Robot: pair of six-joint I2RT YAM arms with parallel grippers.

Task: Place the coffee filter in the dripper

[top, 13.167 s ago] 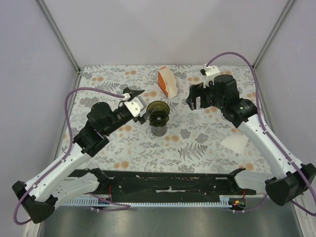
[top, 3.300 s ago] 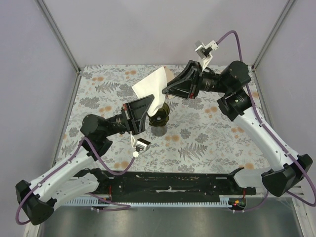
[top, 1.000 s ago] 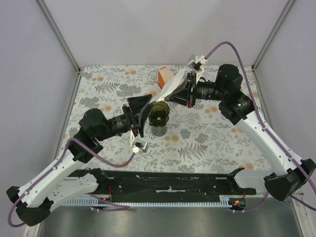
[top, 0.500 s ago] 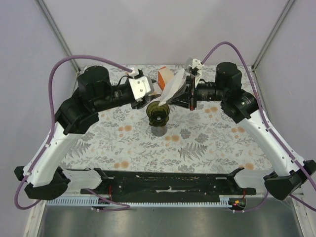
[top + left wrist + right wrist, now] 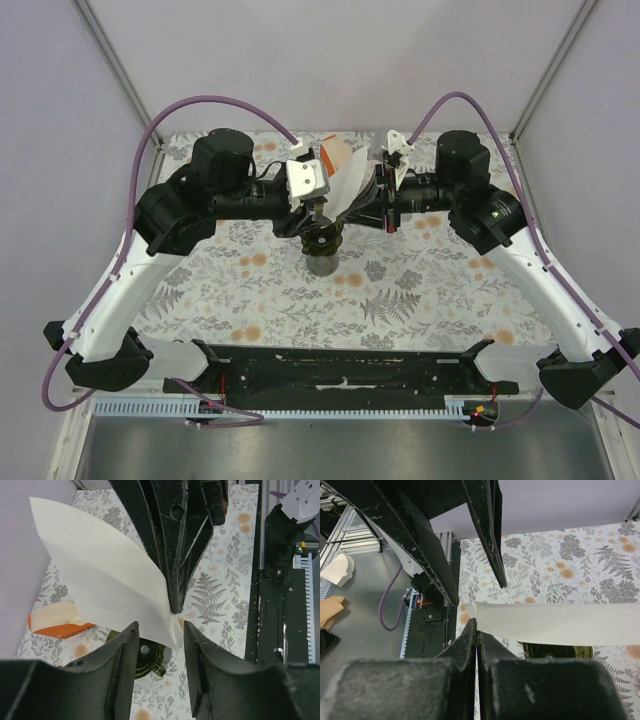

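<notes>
Top external, left to right: left gripper (image 5: 316, 205) reaches in from the left and hangs just over the dripper (image 5: 322, 240). Dripper stands upright on the floral table (image 5: 420, 290), about mid-table. Coffee filter (image 5: 352, 182) is in the air above and slightly right of the dripper, tilted, not inside it. Right gripper (image 5: 346, 212) comes in from the right and meets the filter at its lower corner. Orange-and-cream pack (image 5: 335, 155) lies behind, near the back edge.

Left wrist: left gripper (image 5: 160, 627) jaws stand apart with a clear gap. The filter (image 5: 100, 570) has its lower corner dipping between them, and I can't see a pinch on the paper. Right gripper (image 5: 176, 610) comes down from the top, tips on that same corner. Dripper (image 5: 145, 655) shows below the gap, pack (image 5: 57, 625) off to the left.

Right wrist: right gripper (image 5: 476, 630) fingers are pressed together on the filter's corner, so that side has the paper. Filter (image 5: 545, 625) runs out to the right, edge-on, over the dripper (image 5: 555, 651). Left gripper (image 5: 479, 594) fingers hang spread just above the pinched corner.
</notes>
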